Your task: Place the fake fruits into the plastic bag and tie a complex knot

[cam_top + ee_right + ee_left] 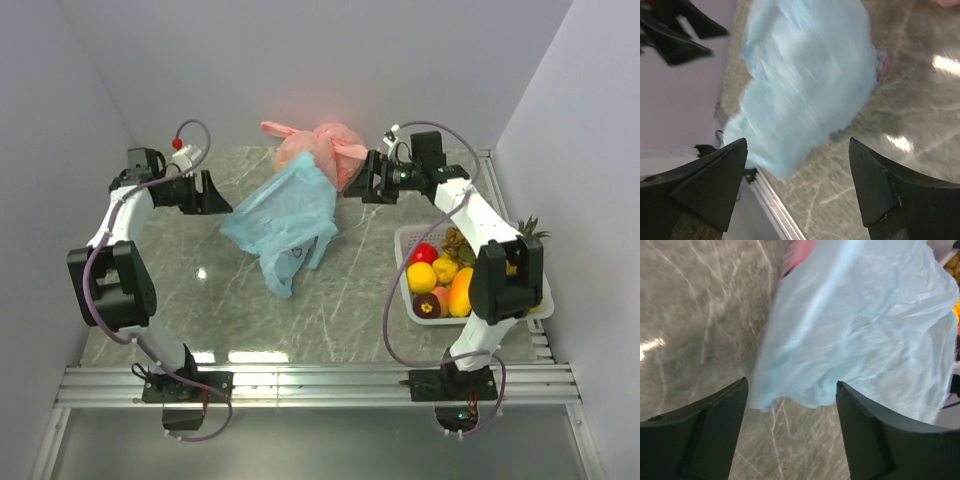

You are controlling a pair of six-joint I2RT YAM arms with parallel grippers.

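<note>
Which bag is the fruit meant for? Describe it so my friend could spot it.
Start at the grey marble table; near its middle, left of the white fruit basket, lies the light-blue plastic bag. Unlike the rounded pink-orange bag just behind it, it is pale blue, limp and crumpled.

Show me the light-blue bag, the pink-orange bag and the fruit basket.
light-blue bag (pixel 285 210), top external view, middle of its crumpled body.
pink-orange bag (pixel 335 142), top external view, its rounded body.
fruit basket (pixel 402 240), top external view, its white left rim.
</note>
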